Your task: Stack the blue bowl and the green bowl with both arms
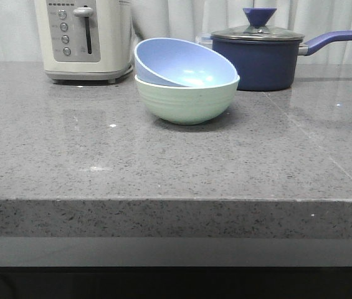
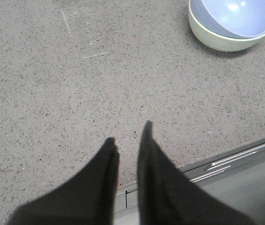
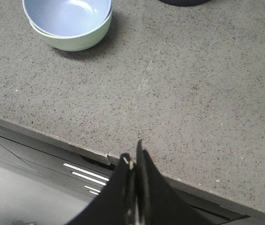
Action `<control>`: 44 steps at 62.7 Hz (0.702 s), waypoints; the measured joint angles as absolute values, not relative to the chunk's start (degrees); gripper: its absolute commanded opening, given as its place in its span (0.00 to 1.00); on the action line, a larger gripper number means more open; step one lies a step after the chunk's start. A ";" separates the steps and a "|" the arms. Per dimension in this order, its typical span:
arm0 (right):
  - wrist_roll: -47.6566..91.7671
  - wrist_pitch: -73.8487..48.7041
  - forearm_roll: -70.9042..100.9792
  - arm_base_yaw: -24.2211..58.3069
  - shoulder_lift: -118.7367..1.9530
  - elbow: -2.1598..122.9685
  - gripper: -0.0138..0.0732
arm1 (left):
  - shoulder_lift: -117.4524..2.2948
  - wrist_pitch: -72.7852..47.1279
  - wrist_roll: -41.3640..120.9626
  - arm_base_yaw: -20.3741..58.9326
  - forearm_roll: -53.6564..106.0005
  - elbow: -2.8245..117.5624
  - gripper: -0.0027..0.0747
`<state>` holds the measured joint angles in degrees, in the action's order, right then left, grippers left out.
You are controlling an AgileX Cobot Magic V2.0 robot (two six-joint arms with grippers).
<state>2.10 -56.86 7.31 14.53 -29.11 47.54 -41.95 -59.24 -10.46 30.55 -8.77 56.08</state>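
Observation:
The blue bowl [image 1: 182,62] sits tilted inside the green bowl [image 1: 185,99] on the grey counter, at the back middle. The pair also shows in the left wrist view, blue bowl [image 2: 233,16] in green bowl [image 2: 216,40], and in the right wrist view, blue bowl [image 3: 66,14] in green bowl [image 3: 76,40]. My left gripper [image 2: 130,133] hangs over the counter's front edge, far from the bowls, its jaws a little apart and empty. My right gripper [image 3: 133,154] is over the front edge too, jaws pressed together and empty. Neither arm shows in the front view.
A cream toaster [image 1: 85,37] stands at the back left. A dark navy lidded saucepan [image 1: 263,53] stands behind the bowls on the right, its handle pointing right. The counter's front edge [image 1: 176,202] runs across, with a seam at the right.

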 measured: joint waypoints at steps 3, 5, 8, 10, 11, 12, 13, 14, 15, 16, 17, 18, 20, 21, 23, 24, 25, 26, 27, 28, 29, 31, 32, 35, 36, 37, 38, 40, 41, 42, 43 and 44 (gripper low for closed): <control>2.10 -56.86 7.31 14.53 -29.11 47.54 0.10 | -41.95 -59.24 -10.46 30.55 -8.77 56.08 0.01; 2.10 -56.86 7.31 14.53 -29.11 47.54 0.10 | -41.95 -59.24 -10.46 30.55 -8.77 56.08 0.01; 2.10 -56.86 7.31 14.53 -29.11 47.54 0.10 | -41.95 -59.24 -10.46 30.55 -8.77 56.08 0.01; 2.10 -56.86 7.31 14.53 -29.11 47.54 0.10 | -41.95 -59.24 -10.46 30.55 -8.77 56.08 0.01; 2.10 -56.86 7.31 14.53 -29.11 47.54 0.10 | -41.95 -59.24 -10.46 30.55 -8.77 56.08 0.01; 2.10 -56.86 7.31 14.53 -29.11 47.54 0.10 | -41.95 -59.24 -10.46 30.55 -8.77 56.08 0.01; 2.10 -56.86 7.31 14.53 -29.11 47.54 0.10 | -41.95 -59.24 -10.46 30.55 -8.77 56.08 0.01; 2.10 -56.86 7.31 14.53 -29.11 47.54 0.10 | -41.95 -59.24 -10.46 30.55 -8.77 56.08 0.01; 2.10 -56.86 7.31 14.53 -29.11 47.54 0.10 | -41.95 -59.24 -10.46 30.55 -8.77 56.08 0.01; 2.10 -56.86 7.27 14.53 -29.11 47.54 0.10 | -41.95 -59.24 -10.46 30.55 -8.77 56.08 0.01; 2.10 -56.86 7.27 14.53 -29.11 47.54 0.10 | -41.95 -59.24 -10.46 30.55 -8.77 56.08 0.01; 2.10 -56.86 7.27 14.53 -29.11 47.54 0.10 | -41.95 -59.24 -10.46 30.55 -8.77 56.08 0.01; 2.10 -56.86 7.27 14.53 -29.11 47.54 0.10 | -41.95 -59.24 -10.46 30.55 -8.77 56.08 0.01; 2.10 -56.86 7.27 14.53 -29.11 47.54 0.10 | -41.95 -59.24 -10.46 30.55 -8.77 56.08 0.01; 2.10 -56.86 7.27 14.53 -29.11 47.54 0.10 | -41.95 -59.24 -10.46 30.55 -8.77 56.08 0.01; 2.10 -56.86 7.27 14.53 -29.11 47.54 0.10 | -41.95 -59.24 -10.46 30.55 -8.77 56.08 0.01; 2.10 -56.86 7.27 14.53 -29.11 47.54 0.10 | -41.95 -59.24 -10.46 30.55 -8.77 56.08 0.01; 2.10 -56.86 7.27 14.53 -29.11 47.54 0.10 | -41.95 -59.24 -10.46 30.55 -8.77 56.08 0.01; 2.10 -56.86 7.27 14.53 -29.11 47.54 0.10 | -41.95 -59.24 -10.46 30.55 -8.77 56.08 0.01; 2.10 -56.86 7.27 14.53 -29.11 47.54 0.10 | -41.95 -59.24 -10.46 30.55 -8.77 56.08 0.01; 2.10 -56.86 7.27 14.53 -29.11 47.54 0.10 | -41.95 -59.24 -10.46 30.55 -8.77 56.08 0.01; 2.10 -56.86 7.27 14.53 -29.11 47.54 0.10 | -41.95 -59.24 -10.46 30.55 -8.77 56.00 0.01; 2.10 -56.86 7.27 14.53 -29.11 47.54 0.10 | -41.95 -58.96 -10.46 30.55 -8.77 55.86 0.01; 2.10 -56.86 7.27 14.53 -29.11 47.54 0.10 | -41.61 -58.45 -10.46 30.78 -8.90 55.22 0.01; 2.10 -56.86 7.27 14.53 -29.11 47.54 0.10 | -41.39 -58.08 -10.46 30.78 -9.01 54.96 0.01; 2.10 -56.86 7.27 14.53 -29.11 47.54 0.10 | -41.22 -57.75 -10.46 30.78 -9.01 54.68 0.01; 2.10 -56.86 7.27 14.53 -29.11 47.54 0.10 | -40.97 -57.43 -10.46 30.78 -9.01 54.35 0.01; 2.10 -56.86 7.27 14.53 -29.11 47.54 0.10 | -40.17 -56.30 -10.46 30.50 -9.01 53.37 0.01; 2.10 -56.86 7.27 14.53 -29.11 47.54 0.10 | -39.80 -55.83 -10.46 30.19 -9.01 52.91 0.01; 2.10 -56.86 7.27 14.53 -29.11 47.54 0.10 | -39.39 -55.33 -10.46 29.93 -9.01 52.12 0.01; 2.10 -56.86 7.27 14.53 -29.11 47.54 0.10 | -38.93 -54.81 -10.46 29.41 -9.19 51.55 0.01; 2.10 -56.86 7.27 14.53 -29.11 47.54 0.10 | -38.43 -54.27 -10.46 28.99 -9.34 50.92 0.01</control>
<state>2.10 -56.86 7.27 14.53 -29.11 47.54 -38.43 -54.27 -10.46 28.99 -9.34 50.92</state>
